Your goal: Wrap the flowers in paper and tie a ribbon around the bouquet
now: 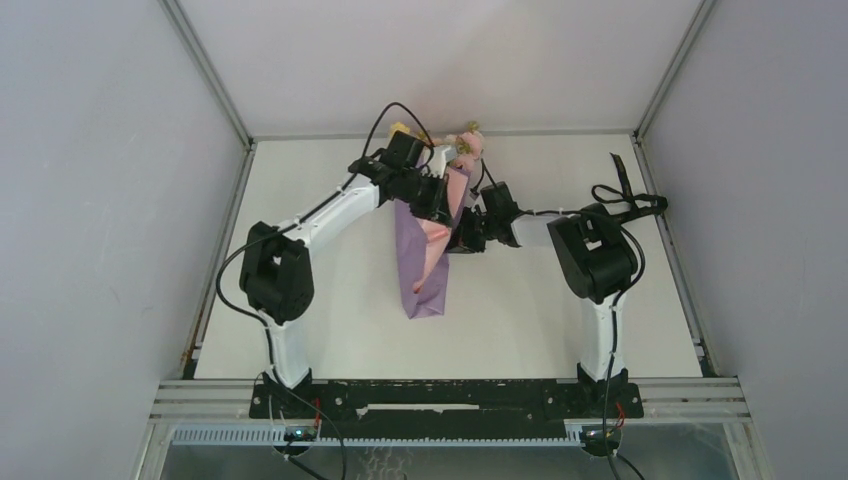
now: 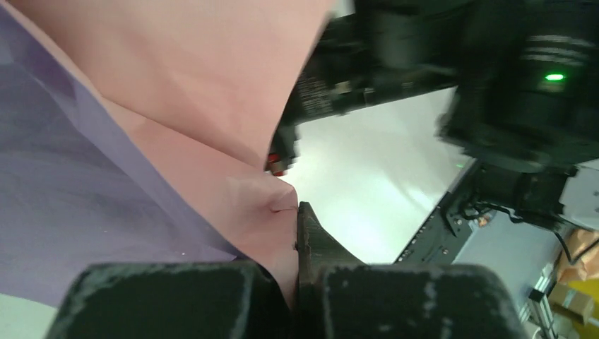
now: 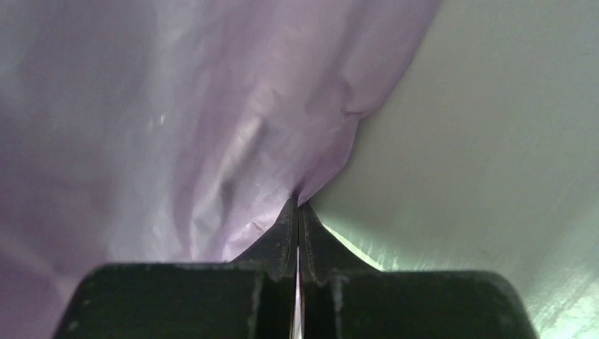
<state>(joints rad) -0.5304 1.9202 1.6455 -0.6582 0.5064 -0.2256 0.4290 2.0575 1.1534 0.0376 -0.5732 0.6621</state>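
The paper (image 1: 420, 270) lies folded lengthwise around the flowers (image 1: 466, 146) at the middle of the table (image 1: 320, 320). The blooms poke out at its 12 o'clock end and its pointed tail reaches toward 6 o'clock.

The left fingers (image 2: 314, 240) are pressed together on a fold of the pink face. The right fingers (image 3: 282, 236) are likewise closed, pinching a puckered edge of the lilac face from the 3 o'clock side.

The sheet looks thin, light and limp (it creases right at each pinch), so it will likely tear or slip if tugged. It is best held at a doubled fold near the stems, never by the soft blooms.

The ribbon (image 1: 622, 175) lies loose at 2 o'clock, floppy, best picked up by an end.
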